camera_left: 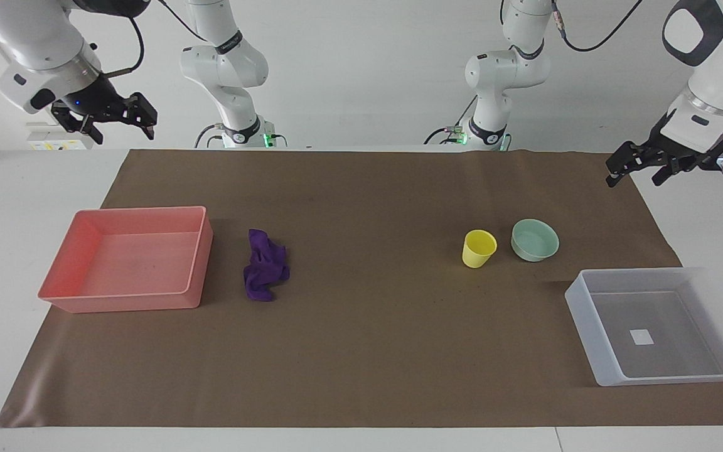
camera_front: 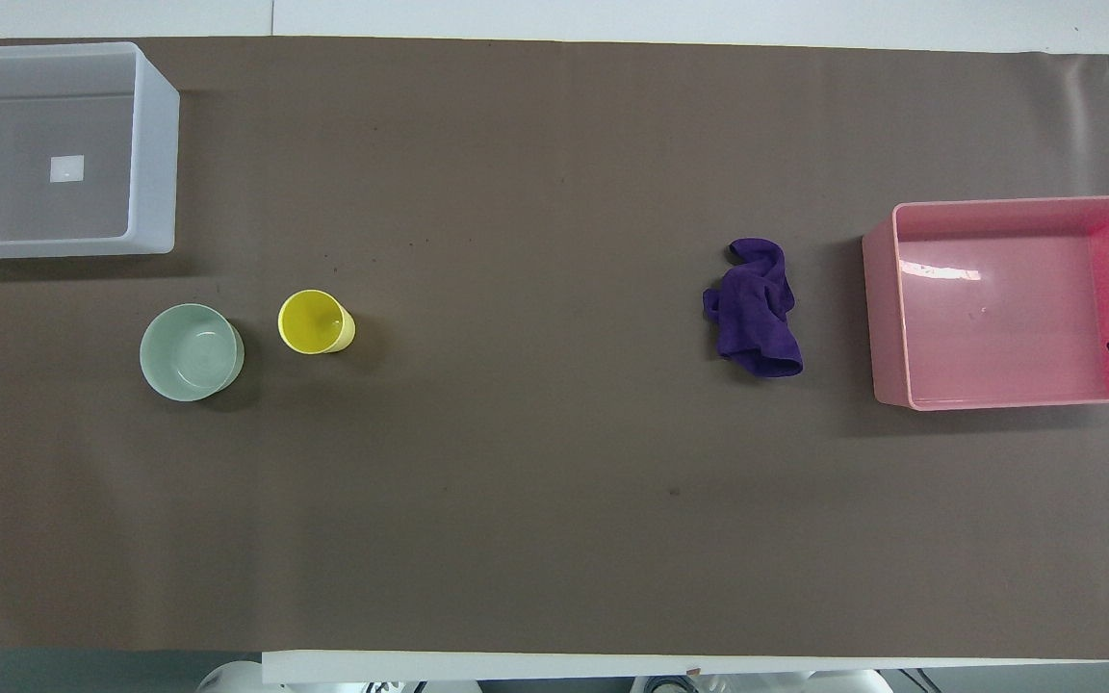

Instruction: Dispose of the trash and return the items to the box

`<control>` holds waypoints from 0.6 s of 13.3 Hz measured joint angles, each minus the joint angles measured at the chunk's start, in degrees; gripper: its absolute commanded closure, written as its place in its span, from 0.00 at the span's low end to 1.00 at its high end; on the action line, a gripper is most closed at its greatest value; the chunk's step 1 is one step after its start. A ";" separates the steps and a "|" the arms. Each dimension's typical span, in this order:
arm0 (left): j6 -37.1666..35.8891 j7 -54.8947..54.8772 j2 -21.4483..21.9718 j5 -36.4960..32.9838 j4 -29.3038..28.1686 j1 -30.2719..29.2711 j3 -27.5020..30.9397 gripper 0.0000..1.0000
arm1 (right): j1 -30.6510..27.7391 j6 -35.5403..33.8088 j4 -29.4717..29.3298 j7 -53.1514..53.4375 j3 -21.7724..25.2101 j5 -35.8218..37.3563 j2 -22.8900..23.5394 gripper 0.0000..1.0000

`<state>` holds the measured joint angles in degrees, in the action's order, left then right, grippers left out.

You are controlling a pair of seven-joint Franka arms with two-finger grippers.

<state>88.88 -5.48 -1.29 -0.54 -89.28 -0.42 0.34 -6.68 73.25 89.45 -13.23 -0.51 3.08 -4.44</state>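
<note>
Brown mat covers the table; on it we count one purple rag, one yellow cup, one mint bowl, one clear bin and one pink tray.

Clock directions are read on the overhead view. Rag lies crumpled just beside the tray, at the tray's 9 o'clock, apart from it. Its long axis runs roughly 11 to 5, broader end toward 5.

Cup stands upright, mouth up, at the bowl's 3 o'clock, near it but apart. Bowl sits upright too. Both sit at about 5 o'clock from the bin, nearer to the robots than the bin is. Bin has one white square sticker on its floor; its long side runs 9 to 3, same as the tray's.

Two arms, both waiting, raised. Right gripper hangs over the tray at the right arm's end, fingers spread apart, holding nothing. Left gripper hangs at the mat's edge at the left arm's end; its fingers are spread apart too.
</note>
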 measured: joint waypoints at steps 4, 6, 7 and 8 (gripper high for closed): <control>0.24 0.00 0.05 0.00 -0.18 -0.53 -0.03 0.00 | 1.08 -0.04 1.20 2.59 -0.58 0.00 -0.02 0.00; 6.75 0.22 1.96 0.00 -5.90 -0.53 -0.12 0.00 | 1.26 -0.02 1.37 2.73 -0.72 0.00 -0.02 0.00; 14.19 1.06 4.10 0.00 -12.79 -0.53 -0.13 0.00 | 1.26 0.03 1.38 2.73 -0.72 0.00 -0.02 0.00; 20.61 2.07 6.02 0.01 -20.08 -0.54 -0.13 0.00 | 1.26 0.10 1.38 2.73 -0.72 0.00 -0.02 0.00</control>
<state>109.49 -3.41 4.73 -0.54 -109.36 -0.96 0.21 -5.42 73.35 90.83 -10.50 -1.23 3.08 -4.47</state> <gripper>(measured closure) 0.000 0.000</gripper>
